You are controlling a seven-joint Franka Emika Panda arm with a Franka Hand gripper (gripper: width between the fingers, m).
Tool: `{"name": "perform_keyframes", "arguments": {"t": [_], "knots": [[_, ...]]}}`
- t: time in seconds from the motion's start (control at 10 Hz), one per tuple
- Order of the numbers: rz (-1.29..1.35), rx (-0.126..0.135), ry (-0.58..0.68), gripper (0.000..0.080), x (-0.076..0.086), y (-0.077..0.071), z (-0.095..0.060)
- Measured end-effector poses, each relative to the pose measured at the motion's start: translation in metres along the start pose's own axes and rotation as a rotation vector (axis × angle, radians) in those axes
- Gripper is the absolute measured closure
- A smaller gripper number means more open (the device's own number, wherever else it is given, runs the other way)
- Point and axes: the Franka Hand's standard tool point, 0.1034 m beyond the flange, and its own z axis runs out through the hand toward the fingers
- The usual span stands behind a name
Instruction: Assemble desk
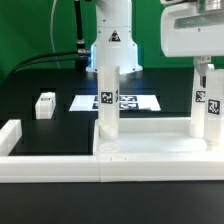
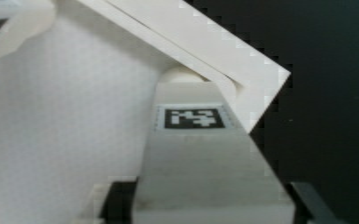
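White plastic square block legs [image 1: 108, 100], I count four, three upright at one white rimmed tabletop panel [image 1: 155, 125], one lying apart [image 1: 44, 104], my claw [image 2: 208, 203] clamping one upright leg [image 1: 205, 105], black desk [image 1: 50, 132], green backdrop [image 1: 30, 30].

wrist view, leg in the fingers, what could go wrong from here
1. The held leg sits between the fingers by the tabletop corner. If it is tilted, it may jam rather than seat.
2. The exterior view shows another upright leg nearby. A sideways swing of the arm could knock it.
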Motion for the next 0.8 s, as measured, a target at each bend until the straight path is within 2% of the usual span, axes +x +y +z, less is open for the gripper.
{"name": "perform_keyframes", "arguments": {"t": [0.1,0.2,0.3,0.4,0.5,0.6,0.8], "knots": [[-0.014,0.000,0.000,0.0512,0.0000,0.0000,0.0000],[-0.055,-0.001,0.000,0.0397,0.0003,0.0000,-0.0001],[-0.094,-0.005,-0.002,0.0234,0.0007,-0.0014,-0.0017],[-0.136,-0.006,0.000,0.0234,-0.0011,-0.0039,-0.0032],[-0.268,-0.009,0.006,0.0176,-0.0027,-0.0049,-0.0040],[-0.405,-0.008,0.009,0.0157,-0.0043,-0.0069,-0.0065],[-0.595,-0.012,0.009,0.0151,-0.0062,-0.0068,-0.0052]]}}
